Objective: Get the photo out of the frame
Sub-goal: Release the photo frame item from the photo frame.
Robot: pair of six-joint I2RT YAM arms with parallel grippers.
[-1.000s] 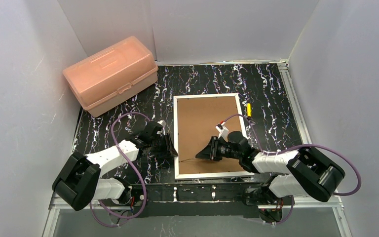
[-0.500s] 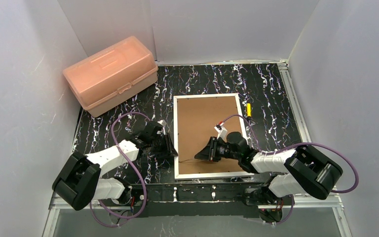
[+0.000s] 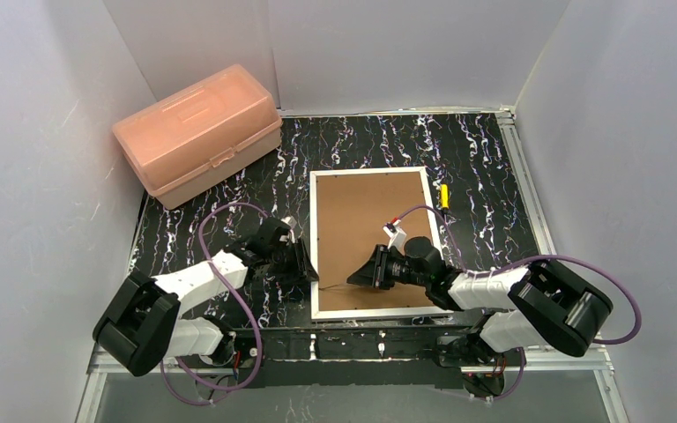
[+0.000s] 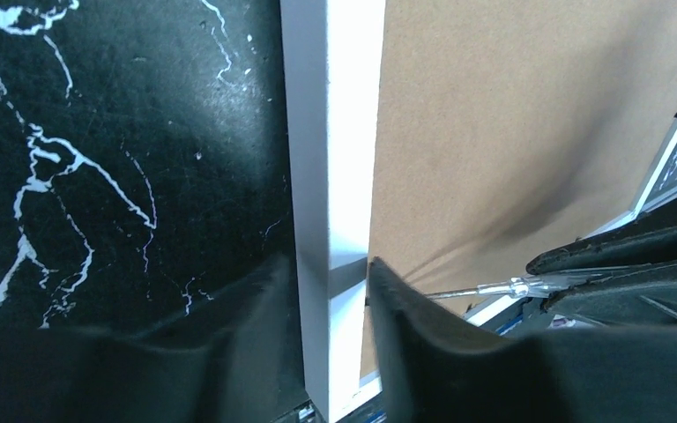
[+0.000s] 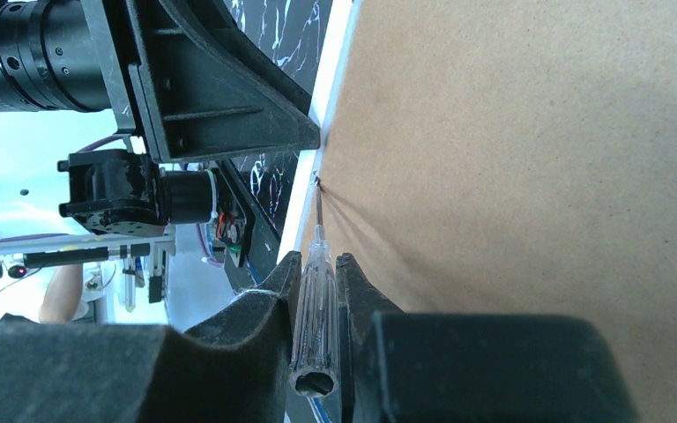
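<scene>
Since the frame point(image 3: 315, 211) lies face down near the middle of the black marbled table point(image 3: 361, 141), with its brown backing board point(image 3: 361, 216) seated flat inside the white border, the task looks to be at an early stage: nothing has been lifted out yet. The photo does not show in any view; I judge that it sits under the board, inside the frame. The left gripper point(image 4: 331, 282) stands at the frame's 8 o'clock side. Its jaws are set narrow across the white rim, one finger on the table side and one on the board side. Both straddle the rim loosely, so it does not appear to clamp the frame. The right gripper point(image 5: 317, 264) reaches in from 4 o'clock over the board, its jaws closed on the clear handle of a small screwdriver point(image 5: 313, 308). The thin shaft points toward 9 o'clock, and its tip rests at the seam where the board meets the border, just beside the left gripper. That reads as prying at the board's edge or at a retaining tab, though no tab is clear enough to name. What is left, by my judgement: free the board, lift it away, then pick out the photo. A pink box point(image 3: 198, 132) stands well apart at 10 o'clock.
</scene>
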